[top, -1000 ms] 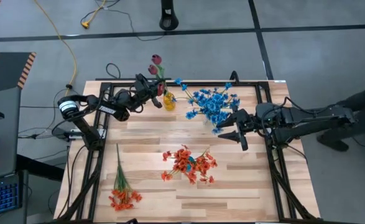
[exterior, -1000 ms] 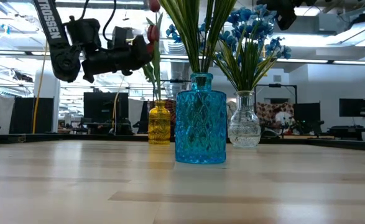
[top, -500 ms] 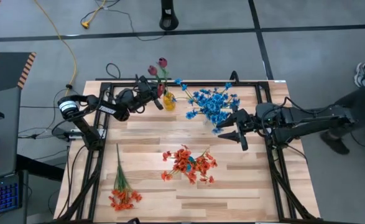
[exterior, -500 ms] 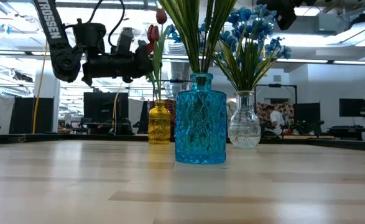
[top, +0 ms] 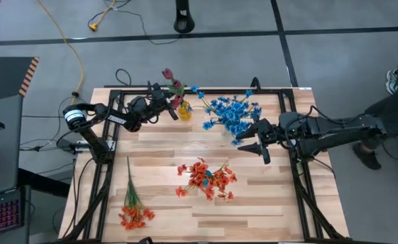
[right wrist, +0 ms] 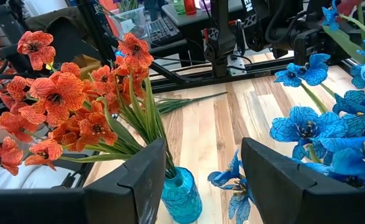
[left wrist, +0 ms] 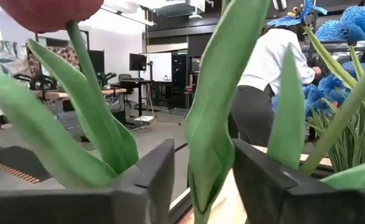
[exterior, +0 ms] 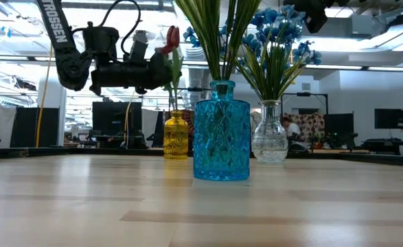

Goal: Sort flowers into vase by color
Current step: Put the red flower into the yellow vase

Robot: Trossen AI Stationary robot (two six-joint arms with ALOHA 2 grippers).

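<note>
My left gripper (top: 170, 105) is above the table's far edge, beside the small yellow vase (top: 184, 110), opening around a maroon tulip spray (top: 171, 80). In the low view the spray's stem runs down from the gripper (exterior: 165, 68) into the yellow vase (exterior: 176, 136). Orange flowers (top: 205, 177) stand in the teal glass vase (exterior: 221, 130), and blue flowers (top: 231, 112) stand in the clear vase (exterior: 269, 132). One loose orange spray (top: 132, 203) lies flat on the table near its left front. My right gripper (top: 251, 137) hangs open to the right of the blue flowers, touching nothing. My left gripper has a green leaf and stem (left wrist: 210, 155) of the tulip spray between its two fingers (left wrist: 160, 171), well below the maroon bud (left wrist: 45, 9). The fingers come level from the table's left, across the stem. The spray stands nearly upright, with its lower stem in the yellow vase.
A black frame (top: 110, 146) runs round the table edges. Two vases stand at the far middle of the table, and the teal one stands nearer the front. Bare wood lies along the near edge (top: 266, 217). A person (left wrist: 266, 93) shows in the room beyond the table.
The maroon buds have come down lower over the yellow vase, and the spray has turned a little. My left gripper has come down a little beside the vase. The right arm has kept still.
</note>
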